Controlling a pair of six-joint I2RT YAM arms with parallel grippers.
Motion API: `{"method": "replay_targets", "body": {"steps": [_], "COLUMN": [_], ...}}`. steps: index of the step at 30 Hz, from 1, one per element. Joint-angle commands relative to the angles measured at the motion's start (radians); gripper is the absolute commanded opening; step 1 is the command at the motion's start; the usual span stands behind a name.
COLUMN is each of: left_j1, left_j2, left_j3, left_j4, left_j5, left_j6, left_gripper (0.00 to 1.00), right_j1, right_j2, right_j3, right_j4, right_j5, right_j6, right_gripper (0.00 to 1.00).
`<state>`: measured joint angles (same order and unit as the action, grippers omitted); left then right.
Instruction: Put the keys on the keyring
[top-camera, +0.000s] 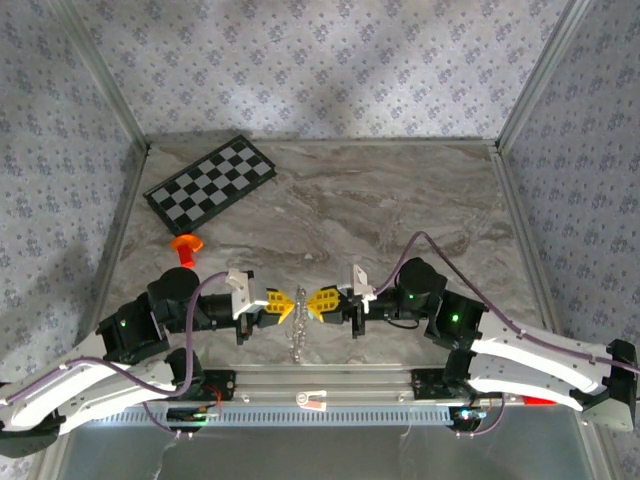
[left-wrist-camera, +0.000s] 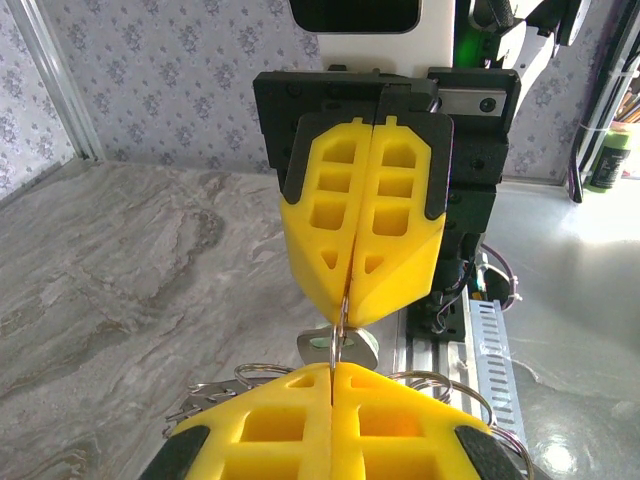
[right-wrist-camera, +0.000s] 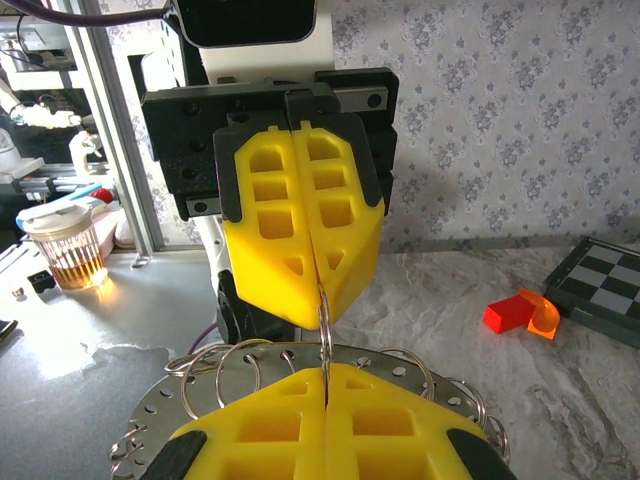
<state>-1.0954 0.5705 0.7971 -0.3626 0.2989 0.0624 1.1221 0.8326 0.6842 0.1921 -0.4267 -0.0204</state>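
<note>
From above, the two arms meet in the lower middle of the frame. The left pincer (top-camera: 286, 306) and the right pincer (top-camera: 313, 303) point at each other, almost tip to tip. Both are pressed together, and each one pinches the keyring (top-camera: 297, 328). It hangs down between them as a thin shiny streak, too small here to make out any keys on it.

In the left wrist view, the left pincer (left-wrist-camera: 333, 372) is cut off by the bottom edge. The right pincer (left-wrist-camera: 346, 305) comes down from the top. A thin wire of the keyring (left-wrist-camera: 343, 325) runs from one pair of yellow tips to the other. Just behind the wire sits a small key (left-wrist-camera: 322, 344) with a pale head. Its blade is hidden behind the yellow fingers. More silver loops poke out at the lower left, partly covered.

In the right wrist view, the right pincer (right-wrist-camera: 325, 372) is cut off at the bottom and the left pincer (right-wrist-camera: 320, 298) is above it. The keyring (right-wrist-camera: 325, 335) wire goes between them again. Silver loops fan out low in the frame, and the fingers hide their middle.

At the right, an orange piece (right-wrist-camera: 522, 313) lies on the grey surface (right-wrist-camera: 560, 400). Beside it, a checkerboard (right-wrist-camera: 600, 285) is cut off by the right edge.
</note>
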Motion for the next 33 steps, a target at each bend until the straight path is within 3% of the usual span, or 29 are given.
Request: {"method": "replay_targets", "body": {"steps": [1,33], "left_j1": [-0.005,-0.005], "left_j2": [-0.011,-0.02], "left_j3": [0.009,0.006], "left_j4": [0.057,0.065], "left_j5": [0.011,0.014], "left_j6": [-0.008,-0.017], "left_gripper": [0.0,0.0], "right_j1": [0.008,0.024], "right_j2": [-0.002,-0.01], "right_j3": [0.006,-0.003], "right_j4": [0.034,0.061], "right_j5": [-0.012,0.046], "right_j6": [-0.022,-0.061], "right_gripper": [0.0,0.0]}}
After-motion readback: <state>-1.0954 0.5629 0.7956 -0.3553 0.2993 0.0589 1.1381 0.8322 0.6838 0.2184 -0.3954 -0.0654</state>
